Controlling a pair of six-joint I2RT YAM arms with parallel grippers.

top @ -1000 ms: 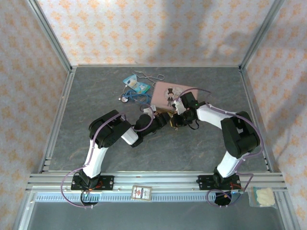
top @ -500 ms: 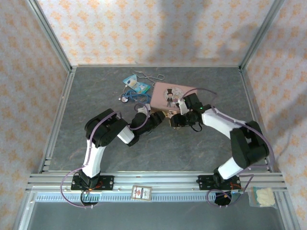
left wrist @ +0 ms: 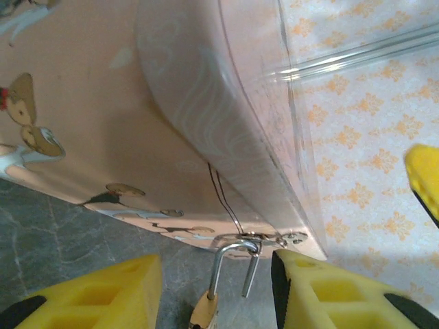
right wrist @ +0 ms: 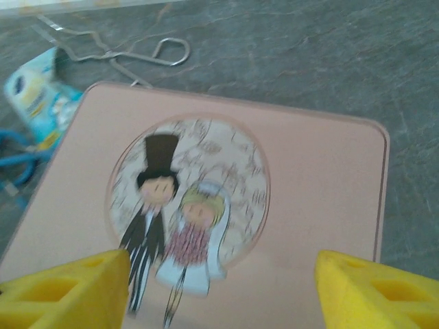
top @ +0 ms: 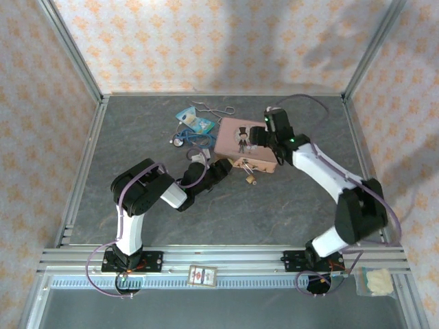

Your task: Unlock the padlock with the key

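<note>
**While the Padlock Hangs at the Tin's Latch, Both Grippers Stand Spread**

Where the near side of the pink illustrated tin box (top: 241,142) meets the grey stone-patterned bench (top: 137,144), the tiny brass-gold padlock with a thin silvery shackle (top: 251,179) sits just in front of the box, near the middle of the bench. The left wrist view shows it close. Its shackle (left wrist: 221,264) is hooked through the small metal latch (left wrist: 267,240) at the tin's lower edge. One leg runs into the brass body, and the other ends bare beside it.

The left gripper (top: 226,167) lies low over the bench just left of the padlock and points at the tin. Its yellow fingers (left wrist: 96,295) are spread wide, one on each side of the shackle, and pinch nothing.

The right gripper (top: 260,137) hangs above the far right part of the tin. Its wrist view looks down on the lid (right wrist: 309,178), which is printed with a groom in a top hat and a bride. Its yellow fingers (right wrist: 62,288) are likewise well apart and hold nothing.

Behind the tin on its left lie a blue-and-white packet (top: 193,122), a bent silvery wire (top: 212,110) and a blue cord with a round metal end (top: 188,140). A small printed card (top: 202,275) rests on the near rail. A clear bag with pale contents (top: 376,281) lies at the rail's right end.
</note>
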